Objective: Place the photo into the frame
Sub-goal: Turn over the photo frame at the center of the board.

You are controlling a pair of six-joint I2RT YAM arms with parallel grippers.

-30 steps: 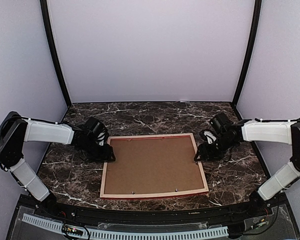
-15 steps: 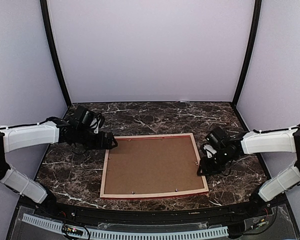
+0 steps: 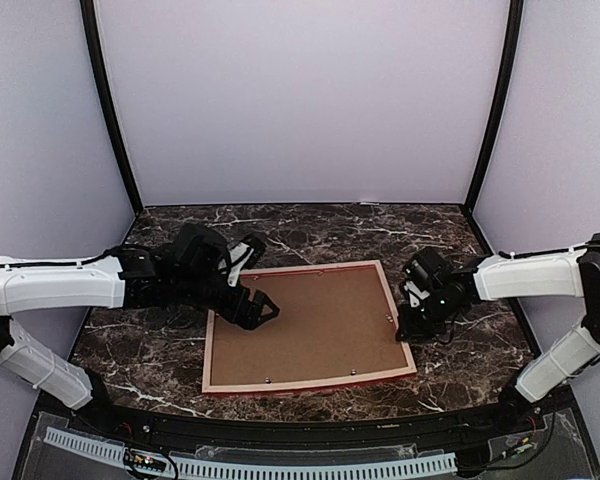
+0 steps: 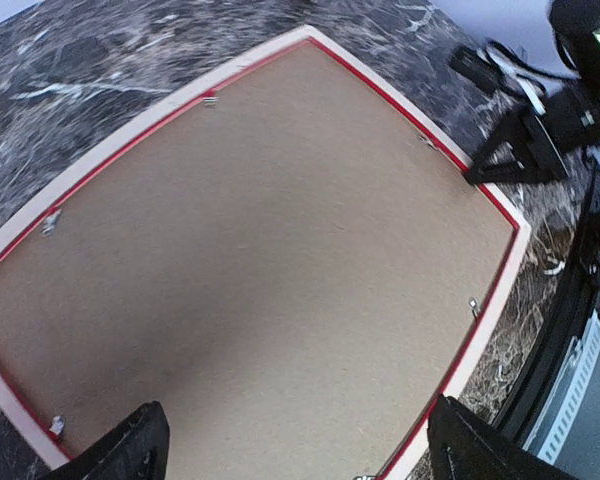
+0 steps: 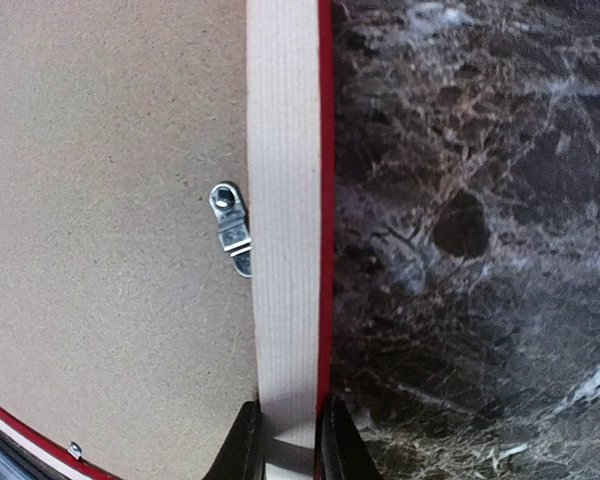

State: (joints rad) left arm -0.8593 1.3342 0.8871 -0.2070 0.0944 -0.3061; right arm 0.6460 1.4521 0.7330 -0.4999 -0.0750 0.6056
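Seen from above, the frame (image 3: 310,383) lies face down in the middle of the dark marbled tabletop (image 3: 140,350), between my two arms. Its pale wood back is turned upward, with a thin line of red showing along the outer edges. A plain brown backing board (image 3: 320,325) fills the whole opening.

My left pincer (image 3: 263,316) hangs above the frame's left part, over the backing board and near the far-left corner. It is released, its two black fingers spread wide, and it holds nothing. From my left wrist I look down across nearly the whole board, with one fingertip (image 4: 130,448) at each lower corner of that view. Small metal clips sit along the inner edge of the rails.

My right pincer (image 3: 402,330) is at the frame's right rail, nearer its near end and low against the tabletop. From my right wrist, the pale rail runs straight up the view with a red strip on its outer side. My two fingertips (image 5: 242,445) sit one on each side of it, pressed close against it, so this pincer is grasping the frame by that rail. One metal clip (image 5: 232,228) lies on the board just beside the rail's inner edge. Bare marbled tabletop lies on the rail's outer side.
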